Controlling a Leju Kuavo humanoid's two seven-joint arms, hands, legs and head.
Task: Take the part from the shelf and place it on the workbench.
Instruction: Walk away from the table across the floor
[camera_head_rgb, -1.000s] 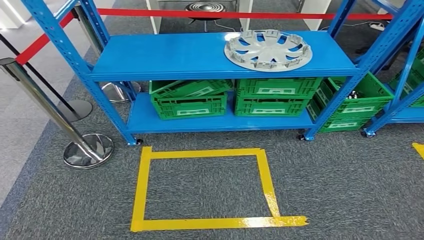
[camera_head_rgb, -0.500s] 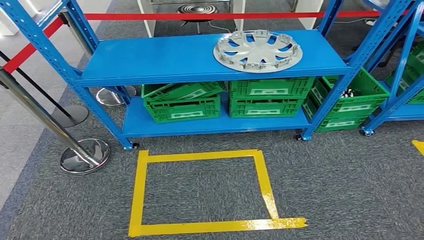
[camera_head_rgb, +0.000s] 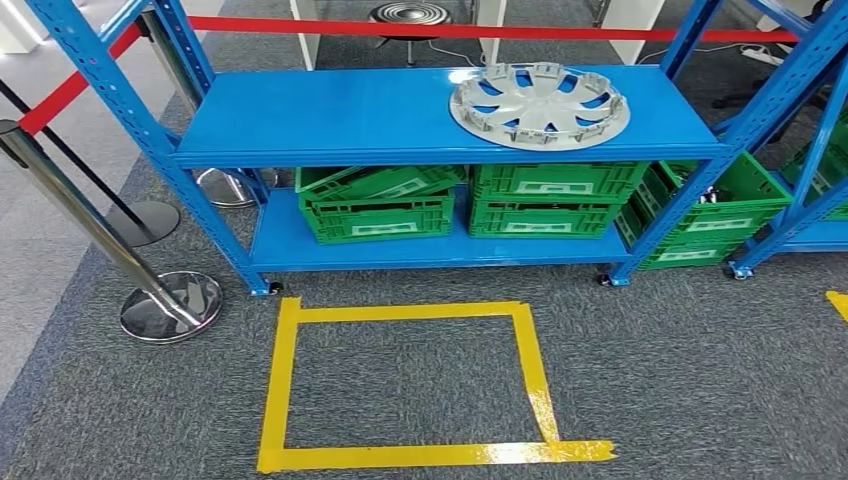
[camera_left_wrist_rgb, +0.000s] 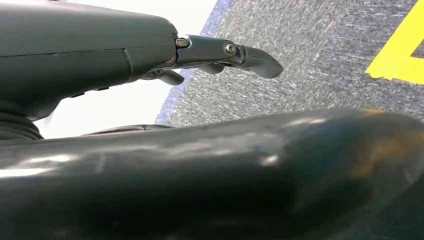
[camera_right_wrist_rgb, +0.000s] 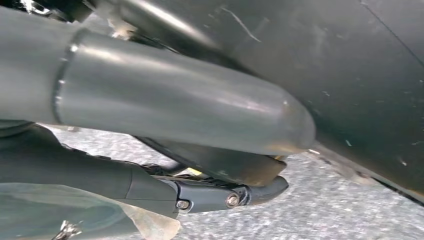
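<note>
Plastic is the likely material of the part, a round silver-grey wheel cover (camera_head_rgb: 539, 105) with spoke-shaped cut-outs and small clips standing up around its rim. It lies flat, inner face up, on the top board of the blue steel shelf (camera_head_rgb: 330, 115), towards that board's right end and close to the front edge. Nothing touches it.

Judged by its thin shell and open pattern, the cover should be light and fairly stiff across its face, though the rim may flex a little under a hard squeeze. The upright clips look like the weak points, so pressure on them could snap one. Its smooth surface may slip in a one-sided grasp, and its broad disc would tilt if lifted from one edge. A hold at two opposite points of the rim, one hand each side, between the clips, seems the safest.

The left hand (camera_left_wrist_rgb: 150, 55) hangs beside the robot over grey carpet, its dark fingers (camera_left_wrist_rgb: 250, 55) stretched out and holding nothing. The right hand (camera_right_wrist_rgb: 165, 185) also hangs low with nothing visibly in it, its fingers stretched out too. Green plastic crates (camera_head_rgb: 470, 200) fill the lower board, and a yellow tape square (camera_head_rgb: 400, 385) marks the floor before the shelf.
</note>
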